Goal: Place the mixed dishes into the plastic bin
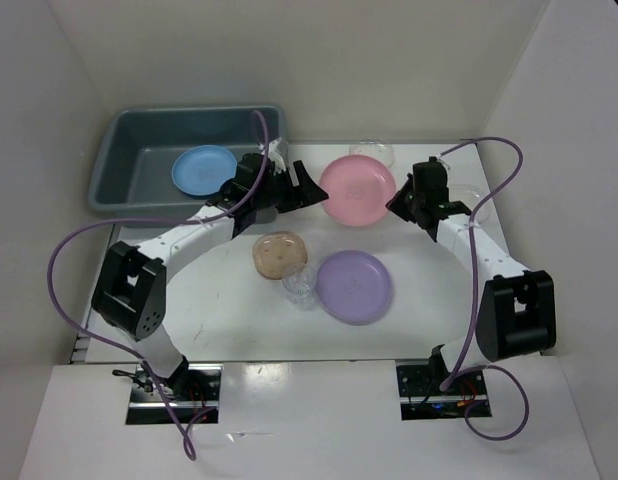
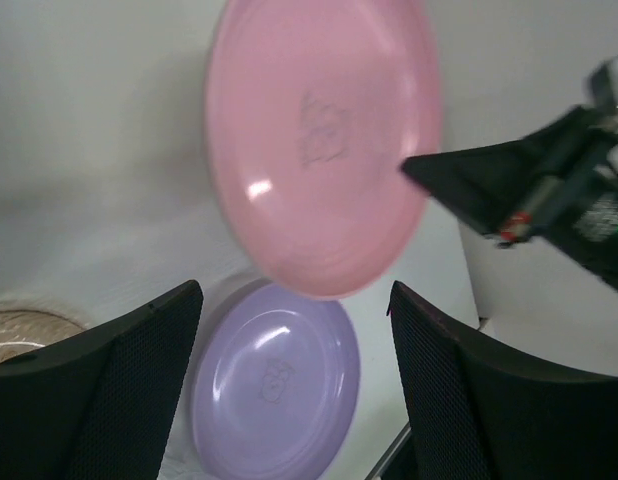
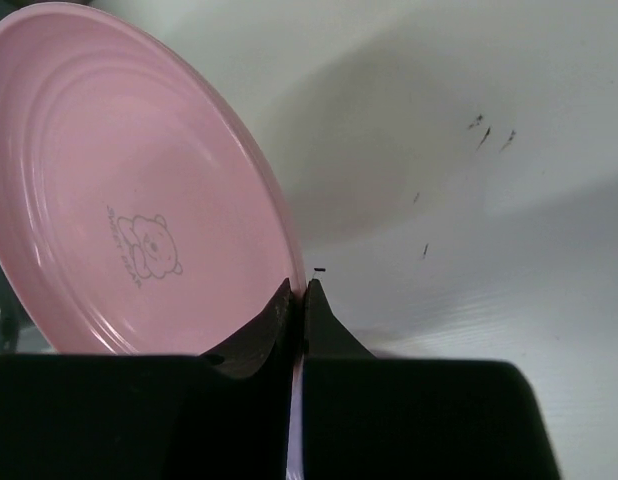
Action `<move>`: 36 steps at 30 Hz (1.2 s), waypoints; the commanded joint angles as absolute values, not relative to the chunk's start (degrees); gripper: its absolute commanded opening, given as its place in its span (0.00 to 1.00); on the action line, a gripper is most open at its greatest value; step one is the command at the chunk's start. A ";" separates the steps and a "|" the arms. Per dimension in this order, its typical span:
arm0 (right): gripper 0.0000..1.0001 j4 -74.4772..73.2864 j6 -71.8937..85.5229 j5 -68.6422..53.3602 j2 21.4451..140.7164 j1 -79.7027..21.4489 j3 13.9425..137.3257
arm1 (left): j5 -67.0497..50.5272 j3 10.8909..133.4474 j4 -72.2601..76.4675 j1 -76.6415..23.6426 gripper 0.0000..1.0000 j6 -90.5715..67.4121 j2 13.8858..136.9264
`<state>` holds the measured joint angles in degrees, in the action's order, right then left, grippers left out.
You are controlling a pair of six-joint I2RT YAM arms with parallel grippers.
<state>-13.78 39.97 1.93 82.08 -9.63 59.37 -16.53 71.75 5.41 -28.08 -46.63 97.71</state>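
Pinching rim of pink plate (image 3: pixel 119 180) with right claw (image 3: pixel 299 295) clamped tight, holding left claw (image 2: pixel 294 300) spread wide, empty, facing it.

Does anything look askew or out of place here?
Only the round pink plastic plate: it is tilted, its rim pinched by the right end effector. Nothing looks spilled or broken.
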 commanded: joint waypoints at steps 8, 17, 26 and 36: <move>0.00 -12.92 38.58 -2.46 82.18 -10.02 61.87 | -13.71 76.11 8.71 -28.39 0.80 -43.25 100.19; 0.00 -14.59 38.58 -4.66 77.87 -11.16 60.82 | -13.18 79.80 7.91 -28.39 0.70 -41.57 107.13; 0.00 -15.12 37.97 -4.66 77.87 -11.16 60.29 | -9.05 80.42 7.38 -28.39 0.11 -43.50 105.82; 0.11 -14.59 37.97 -4.66 77.87 -11.16 60.29 | -6.77 80.42 6.86 -28.39 0.00 -44.03 102.75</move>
